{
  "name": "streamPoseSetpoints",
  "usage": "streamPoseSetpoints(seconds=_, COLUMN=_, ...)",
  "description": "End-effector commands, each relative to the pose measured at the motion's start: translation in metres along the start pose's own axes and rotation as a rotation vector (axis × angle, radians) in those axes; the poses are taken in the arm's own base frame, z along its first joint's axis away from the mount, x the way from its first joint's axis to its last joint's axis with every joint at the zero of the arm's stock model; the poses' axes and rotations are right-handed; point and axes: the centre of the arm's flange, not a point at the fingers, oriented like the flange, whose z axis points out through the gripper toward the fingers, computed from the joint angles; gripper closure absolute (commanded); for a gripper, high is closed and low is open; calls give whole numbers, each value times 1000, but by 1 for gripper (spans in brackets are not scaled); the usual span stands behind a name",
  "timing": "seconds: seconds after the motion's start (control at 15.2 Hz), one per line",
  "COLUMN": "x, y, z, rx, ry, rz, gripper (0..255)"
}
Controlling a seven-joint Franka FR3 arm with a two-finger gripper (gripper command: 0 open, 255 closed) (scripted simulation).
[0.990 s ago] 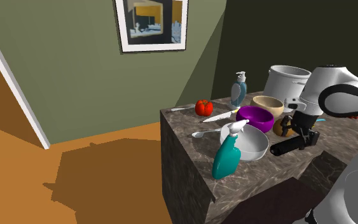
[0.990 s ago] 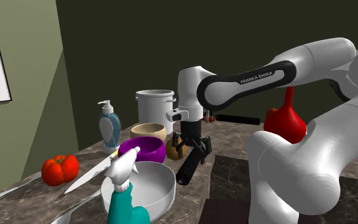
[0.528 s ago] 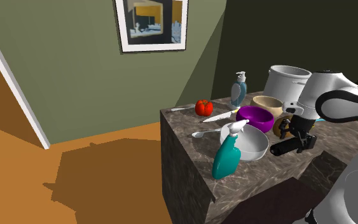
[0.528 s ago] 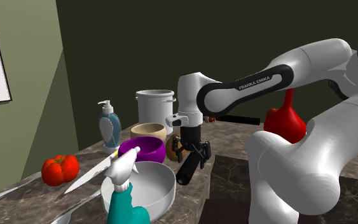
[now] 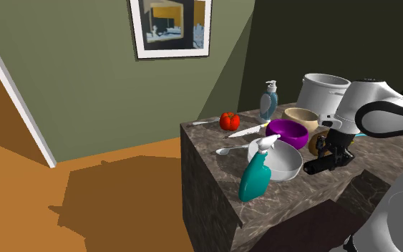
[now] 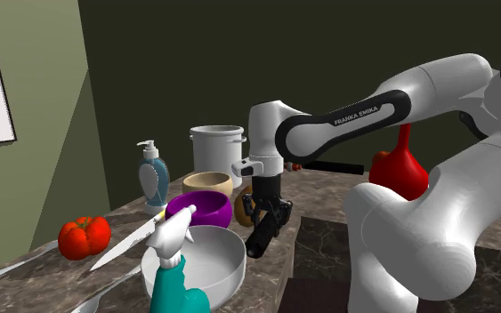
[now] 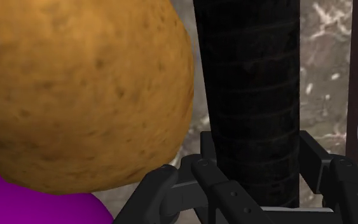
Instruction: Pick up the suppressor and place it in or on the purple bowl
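Reaching down over the counter (image 5: 214, 168), the arm (image 6: 355, 111) bends at the elbow and sets the gripper (image 6: 264, 213) pointing almost straight down. Its fingers (image 7: 208, 173) are part closed, clasping the black suppressor (image 7: 255, 95) on both sides. The suppressor sits tilted, low over the counter, just beside a potato (image 7: 82, 89) and near the purple bowl (image 6: 198, 210).

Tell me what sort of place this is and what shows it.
Likely a home kitchen: a stone counter carries a big pot, a knife and a purple bowl, and a framed picture hangs on the green wall.
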Motion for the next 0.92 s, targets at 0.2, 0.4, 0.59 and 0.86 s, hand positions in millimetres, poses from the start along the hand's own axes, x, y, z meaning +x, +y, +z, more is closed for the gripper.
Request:
streamPoseSetpoints(seconds=0.2, x=0, y=-1, z=2, rx=5, ry=0, rz=0, gripper=255)
streamPoseSetpoints(seconds=0.4, x=0, y=-1, z=-9, rx=6, ry=0, rz=0, gripper=255)
streamPoseSetpoints(seconds=0.59, x=0, y=-2, z=-25, rx=6, ry=0, rz=0, gripper=255)
streamPoseSetpoints(seconds=0.86, x=0, y=-2, z=-46, rx=6, ry=0, rz=0, gripper=255)
